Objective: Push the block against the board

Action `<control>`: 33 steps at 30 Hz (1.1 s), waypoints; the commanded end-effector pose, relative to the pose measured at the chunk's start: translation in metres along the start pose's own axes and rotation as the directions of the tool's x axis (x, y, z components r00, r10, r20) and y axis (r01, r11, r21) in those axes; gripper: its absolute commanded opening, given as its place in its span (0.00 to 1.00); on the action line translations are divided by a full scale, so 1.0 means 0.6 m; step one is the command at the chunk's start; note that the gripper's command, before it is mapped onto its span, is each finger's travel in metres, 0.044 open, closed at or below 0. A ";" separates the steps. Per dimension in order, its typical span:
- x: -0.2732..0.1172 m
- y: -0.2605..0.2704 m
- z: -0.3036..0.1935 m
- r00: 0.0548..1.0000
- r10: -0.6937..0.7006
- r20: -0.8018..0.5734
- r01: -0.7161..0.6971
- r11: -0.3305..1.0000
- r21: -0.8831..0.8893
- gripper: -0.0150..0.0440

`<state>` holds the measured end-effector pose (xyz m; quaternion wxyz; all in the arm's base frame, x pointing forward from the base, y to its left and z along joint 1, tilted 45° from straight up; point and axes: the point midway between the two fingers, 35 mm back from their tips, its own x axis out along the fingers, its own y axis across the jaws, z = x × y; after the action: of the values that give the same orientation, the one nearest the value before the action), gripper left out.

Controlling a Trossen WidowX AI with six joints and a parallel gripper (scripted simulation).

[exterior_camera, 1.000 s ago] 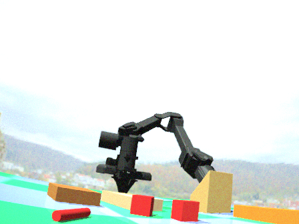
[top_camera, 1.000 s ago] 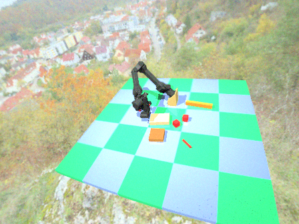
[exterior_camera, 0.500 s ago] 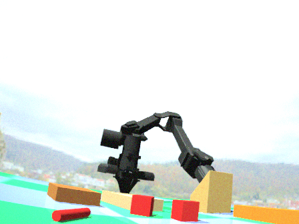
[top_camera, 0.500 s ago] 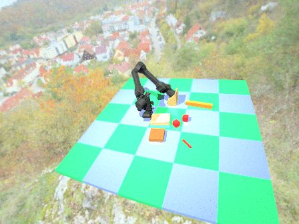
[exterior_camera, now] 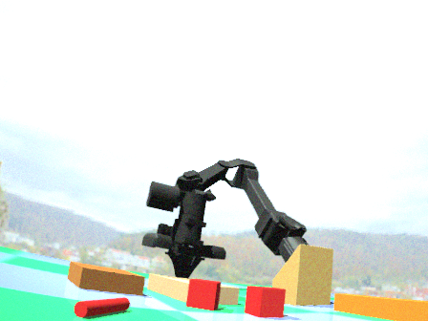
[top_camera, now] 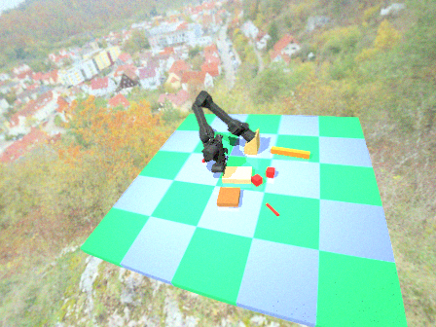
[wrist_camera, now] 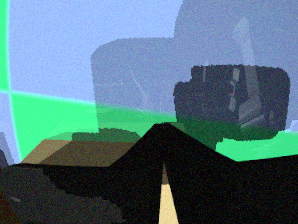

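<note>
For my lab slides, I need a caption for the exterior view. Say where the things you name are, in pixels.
Black arm's closed gripper (exterior_camera: 182, 276) points down behind a pale board (exterior_camera: 167, 287), orange-brown block (exterior_camera: 112, 281) apart from it.

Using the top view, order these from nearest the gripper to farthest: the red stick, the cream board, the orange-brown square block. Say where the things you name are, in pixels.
1. Flat cream board (top_camera: 236, 179) (exterior_camera: 167, 288), right beside the closed jaws.
2. Flat orange-brown square block (top_camera: 229, 197) (exterior_camera: 112, 279), just past the board, toward the picture's bottom.
3. Thin red stick (top_camera: 272, 209) (exterior_camera: 102, 307), lower right.
</note>
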<state>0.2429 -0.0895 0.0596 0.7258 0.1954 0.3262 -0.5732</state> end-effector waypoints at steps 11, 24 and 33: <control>0.007 -0.001 0.015 1.000 -0.017 -0.014 0.017 1.000 -0.014 0.25; 0.007 0.001 0.048 1.000 -0.017 -0.010 0.017 1.000 -0.014 0.25; 0.007 0.001 0.073 1.000 -0.017 -0.006 0.017 1.000 -0.014 0.25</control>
<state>0.2522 -0.1181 0.0815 0.7187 0.1868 0.3369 -0.5789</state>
